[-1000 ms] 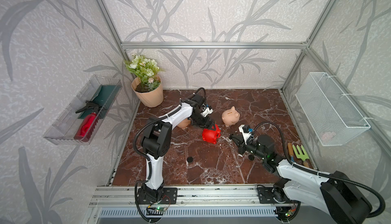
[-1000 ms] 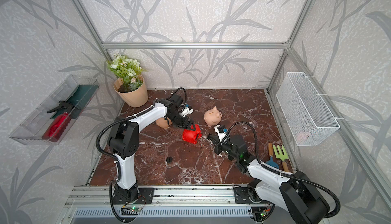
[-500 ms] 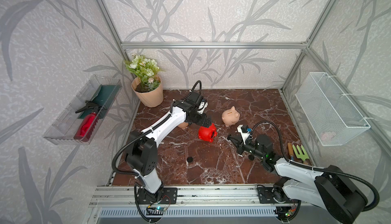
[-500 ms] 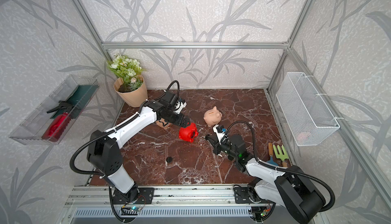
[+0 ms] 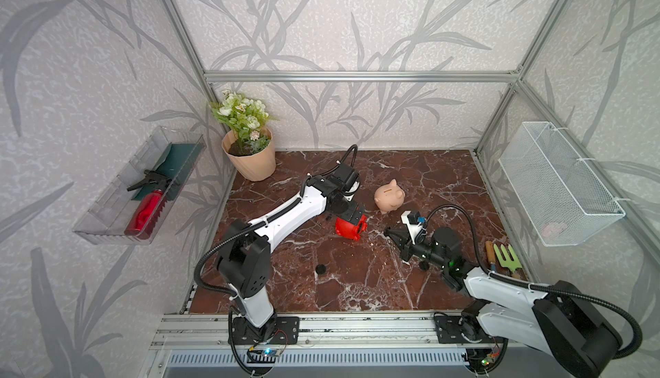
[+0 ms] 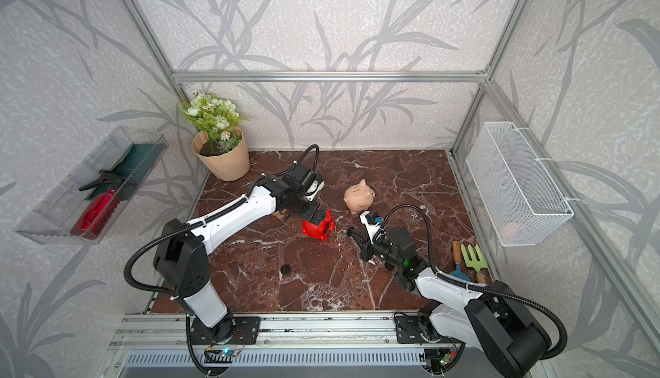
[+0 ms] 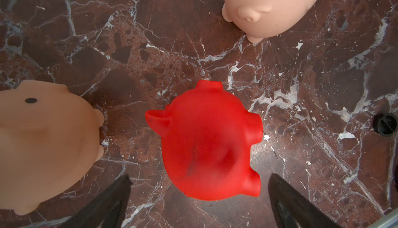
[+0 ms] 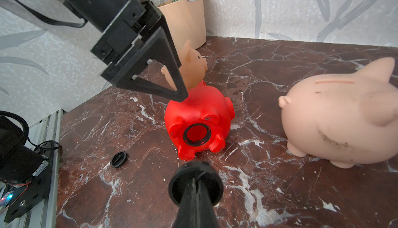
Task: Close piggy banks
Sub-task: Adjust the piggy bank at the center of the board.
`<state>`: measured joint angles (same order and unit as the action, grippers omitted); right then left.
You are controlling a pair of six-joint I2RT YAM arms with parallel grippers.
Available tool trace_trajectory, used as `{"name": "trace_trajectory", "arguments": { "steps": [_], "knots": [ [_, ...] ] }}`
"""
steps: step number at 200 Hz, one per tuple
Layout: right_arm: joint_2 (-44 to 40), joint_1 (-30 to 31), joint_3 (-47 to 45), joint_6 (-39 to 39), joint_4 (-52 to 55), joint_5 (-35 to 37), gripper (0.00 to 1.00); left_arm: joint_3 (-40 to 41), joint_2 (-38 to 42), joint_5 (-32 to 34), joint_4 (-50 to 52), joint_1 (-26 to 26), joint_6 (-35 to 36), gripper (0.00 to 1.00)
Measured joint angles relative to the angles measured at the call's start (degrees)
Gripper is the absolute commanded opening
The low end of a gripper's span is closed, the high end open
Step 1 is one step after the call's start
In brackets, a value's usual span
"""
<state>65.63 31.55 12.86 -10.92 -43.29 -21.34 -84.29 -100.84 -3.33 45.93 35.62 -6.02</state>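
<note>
The red piggy bank [image 5: 351,228] [image 6: 318,228] lies on its side mid-floor, its round belly hole [image 8: 196,134] uncovered and turned toward my right gripper. My left gripper [image 7: 199,177] [image 5: 359,215] hangs open just above it, touching nothing. My right gripper [image 8: 195,179] [image 5: 389,231], low and right of the red one, is shut on a black round cap [image 8: 212,186]. One peach piggy bank [image 5: 389,197] [image 8: 340,117] stands upright behind it. Another peach piggy bank [image 7: 43,142] [image 8: 191,65] sits behind the left arm, mostly hidden in both top views.
A second black disc [image 5: 320,269] [image 8: 118,159] lies on the marble floor toward the front. The peach flowerpot [image 5: 250,158] stands in the back left corner. Garden tools [image 5: 503,258] lie along the right edge. A wire basket [image 5: 557,183] and a clear tray [image 5: 143,183] hang on the walls.
The left arm's elbow has swung out to the left, and its jaws have spread wider over the red piggy bank. The right gripper has edged slightly toward the red one.
</note>
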Motion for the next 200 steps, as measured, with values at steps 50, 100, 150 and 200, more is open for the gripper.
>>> {"name": "trace_trajectory", "arguments": {
  "steps": [50,100,150,200],
  "knots": [
    [0.1,0.0,-0.5,-0.2,0.0,-0.2,0.00,-2.0,-7.2,-2.1,3.8,-0.5,0.5,0.99],
    [3.6,0.0,-0.5,-0.7,-0.9,-1.2,0.00,-2.5,-7.3,-6.8,3.7,-2.3,0.5,0.98],
    [5.5,0.0,-0.5,-1.3,-2.9,-1.7,0.00,-2.5,-7.3,-13.0,3.3,-4.6,0.4,0.97],
    [7.5,0.0,0.3,-1.7,-4.0,-2.3,0.00,-2.5,-8.0,-14.1,3.4,-4.5,1.0,0.99]
  ]
}}
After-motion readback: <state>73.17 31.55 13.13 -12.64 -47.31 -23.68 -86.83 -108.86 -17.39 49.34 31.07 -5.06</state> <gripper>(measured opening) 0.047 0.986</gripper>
